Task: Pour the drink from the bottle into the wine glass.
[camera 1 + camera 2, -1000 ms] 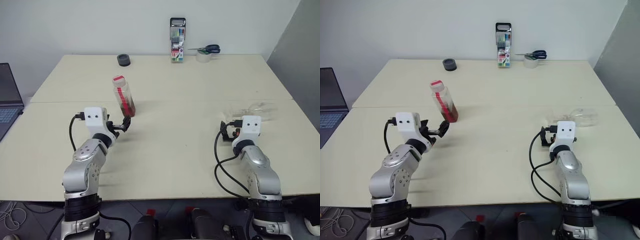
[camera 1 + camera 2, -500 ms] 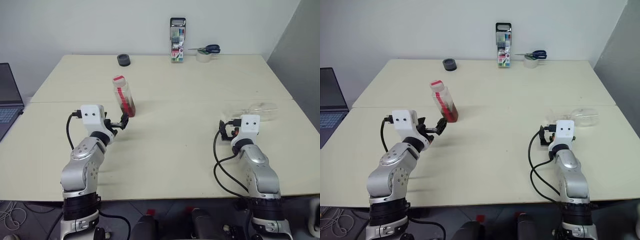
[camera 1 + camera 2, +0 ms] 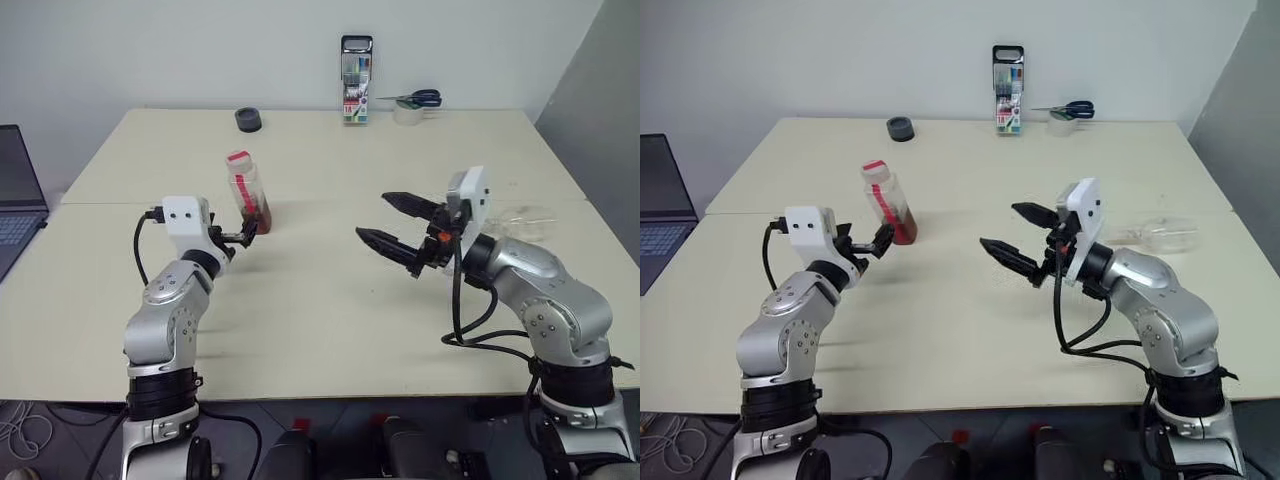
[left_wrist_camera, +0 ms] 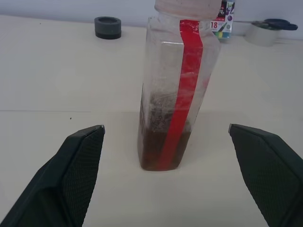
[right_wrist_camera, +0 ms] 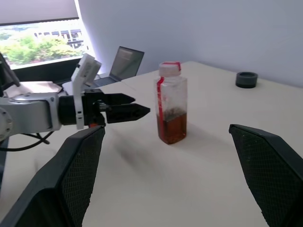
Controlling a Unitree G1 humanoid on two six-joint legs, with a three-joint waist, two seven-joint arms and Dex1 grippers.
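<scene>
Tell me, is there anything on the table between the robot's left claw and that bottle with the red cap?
Nothing. In the left wrist view, bare table runs from the open left claw up to the bottle, which stands upright and untouched.

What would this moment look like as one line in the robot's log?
left hand: open, near bottle | right hand: open, empty | wine glass: lying on table | pour: not started

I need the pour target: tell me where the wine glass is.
The wine glass lies on its side on the table, at the robot's right, just behind the raised right gripper and far from the bottle.
</scene>
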